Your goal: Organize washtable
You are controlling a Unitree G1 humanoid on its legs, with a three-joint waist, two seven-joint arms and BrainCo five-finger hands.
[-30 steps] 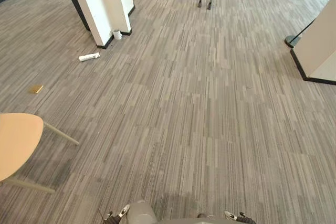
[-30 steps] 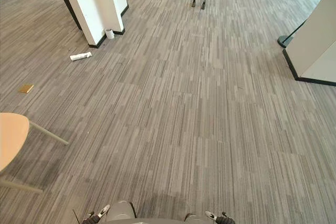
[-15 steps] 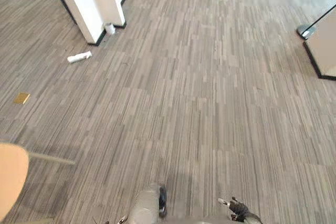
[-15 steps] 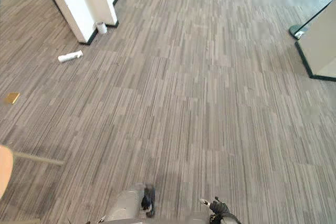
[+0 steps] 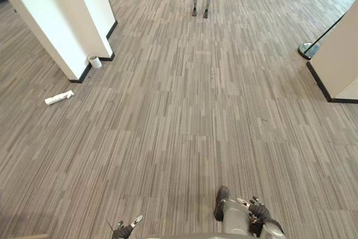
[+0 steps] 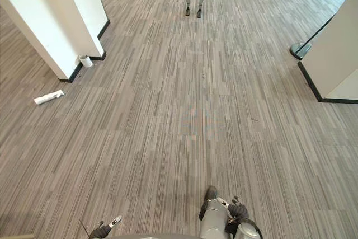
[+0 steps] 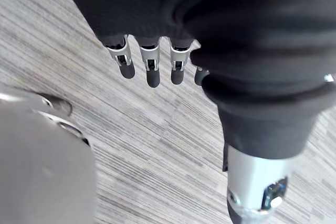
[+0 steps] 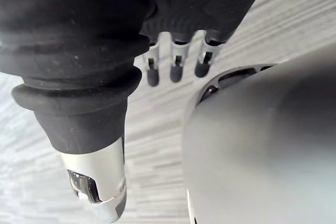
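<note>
Apparently approach step is in hand: washtable is judged beyond frame, not yet reached. Left hand (image 5: 124, 230), lower left, and right hand (image 5: 256, 211), lower right, are hung with fingers straight, nothing held. White crumpled tube (image 5: 59, 98) is seen mid-left on grey striped carpet floor (image 5: 184, 121), near white square pillar (image 5: 50, 20). Next: washtable to be found and faced.

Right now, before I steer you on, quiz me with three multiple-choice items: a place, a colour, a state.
1. The white tube lies: A on the floor by the white pillar; B on a chair; C in a hand.
2. The pillar's base trim is: A red; B black; C yellow.
3. The left hand is: A shut on cloth; B open, empty; C shut on a bottle.
A: it lies flat on the floor. B: a black band rims the pillar's foot. B: its straight fingers hang over bare floor.
</note>
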